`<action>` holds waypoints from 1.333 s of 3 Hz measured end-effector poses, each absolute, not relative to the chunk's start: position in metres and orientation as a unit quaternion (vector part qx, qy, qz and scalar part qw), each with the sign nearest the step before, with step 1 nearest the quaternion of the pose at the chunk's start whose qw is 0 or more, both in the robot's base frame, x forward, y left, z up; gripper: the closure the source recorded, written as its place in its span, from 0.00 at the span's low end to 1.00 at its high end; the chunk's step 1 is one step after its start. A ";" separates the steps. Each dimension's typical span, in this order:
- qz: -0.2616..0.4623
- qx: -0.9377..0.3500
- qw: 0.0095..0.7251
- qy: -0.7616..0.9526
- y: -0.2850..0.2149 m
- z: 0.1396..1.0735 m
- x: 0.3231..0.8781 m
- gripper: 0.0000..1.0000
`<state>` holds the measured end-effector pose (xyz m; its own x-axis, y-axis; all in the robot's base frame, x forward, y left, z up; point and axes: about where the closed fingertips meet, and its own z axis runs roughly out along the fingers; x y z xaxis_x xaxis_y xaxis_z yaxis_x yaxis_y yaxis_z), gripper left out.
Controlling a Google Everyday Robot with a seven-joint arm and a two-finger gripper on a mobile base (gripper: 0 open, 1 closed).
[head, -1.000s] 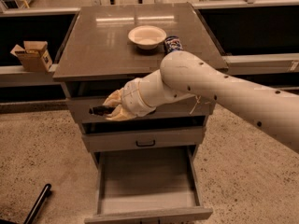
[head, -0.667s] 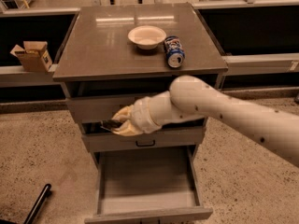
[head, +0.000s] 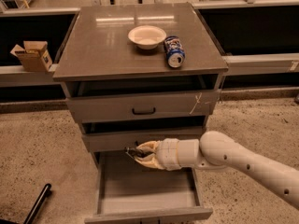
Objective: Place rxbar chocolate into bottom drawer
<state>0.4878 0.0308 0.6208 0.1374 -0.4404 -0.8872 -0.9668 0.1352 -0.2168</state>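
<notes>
hovering over the rear of the pulled-out bottom drawer (head: 140, 191), the gripper (head: 135, 152) sits just below the middle drawer (head: 110, 141) front, arm reaching in from the right. jaws clamped on the rxbar chocolate (head: 131, 150); only its dark end shows between the tan fingers. bar is held above the tray floor, not resting in it. cabinet top (head: 103, 45): white bowl (head: 146, 35), can (head: 174, 52) on its side just beside it. cardboard box (head: 32, 56) on ledge at left.
</notes>
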 end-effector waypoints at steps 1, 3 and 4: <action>0.283 -0.594 0.467 0.591 0.030 0.619 0.487 1.00; 0.314 -0.529 0.485 0.621 0.025 0.513 0.518 1.00; 0.333 -0.496 0.477 0.644 0.016 0.448 0.517 1.00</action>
